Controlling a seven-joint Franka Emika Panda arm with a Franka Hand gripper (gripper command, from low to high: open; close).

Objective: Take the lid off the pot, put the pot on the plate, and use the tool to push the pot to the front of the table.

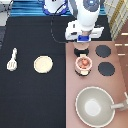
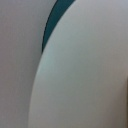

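The small pink pot (image 1: 84, 64) sits on a burner at the left side of the stove panel. Its top shows a pink ring around a reddish middle, and I cannot tell the lid apart from the pot. My gripper (image 1: 82, 50) hangs just above the pot, on the side toward the exterior view's top. The cream-tan plate (image 1: 43, 64) lies on the black table (image 1: 35, 100), left of the pot. The pale tool (image 1: 12, 59), a spatula, lies further left. The wrist view shows only a pale curved surface with a dark sliver.
A large grey-beige sink basin with a tap is set into the stove panel (image 1: 112, 87) at the bottom right. Two bare black burners (image 1: 103, 51) (image 1: 106, 69) lie right of the pot. The robot's base is at the top.
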